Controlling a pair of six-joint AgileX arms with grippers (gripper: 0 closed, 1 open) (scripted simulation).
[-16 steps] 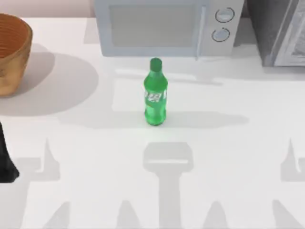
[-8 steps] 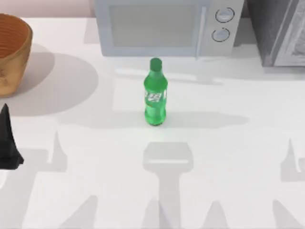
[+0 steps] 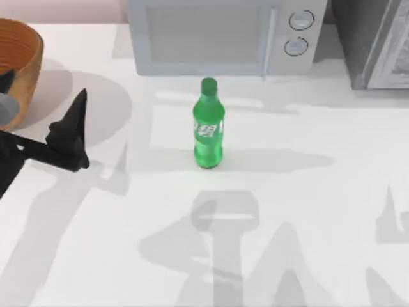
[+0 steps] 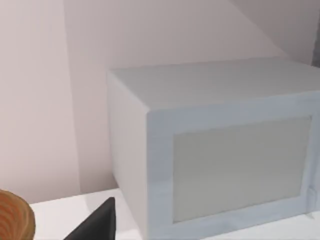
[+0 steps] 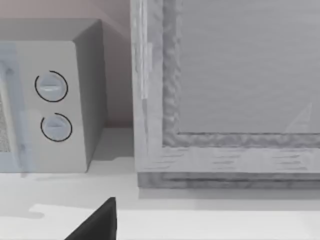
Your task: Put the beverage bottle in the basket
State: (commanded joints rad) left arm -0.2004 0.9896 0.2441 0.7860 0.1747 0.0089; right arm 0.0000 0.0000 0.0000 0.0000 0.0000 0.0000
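Setting: white table point(image 3: 307, 211) against a pale wall, with a white microwave point(image 3: 220, 35) at the back centre and a grey cabinet point(image 3: 377, 41) at the back right. Item 1: the beverage bottle point(image 3: 208, 125), standing upright just in front of the microwave door, cap up, long axis vertical, untouched. Item 2: the basket point(image 3: 19, 67), at the table's far left edge, well apart from the bottle. Item 3: the left gripper point(image 3: 38, 118), near the basket; 1 dark fingertip points up beside it, the other is barely in sight at the edge, so whether the fingers are apart or together cannot be told. The bottle lies to this gripper's right, across open table; judged the nearer arm, so a sideways approach to the bottle's body seems called for. Item 4: right arm, parked off the table's right. View notes: the top view gives bottle and basket together; the left wrist view gives microwave point(image 4: 215, 165), wall and a sliver of basket point(image 4: 17, 220); the right wrist view gives the microwave dials point(image 5: 52, 107) and cabinet point(image 5: 225, 90).
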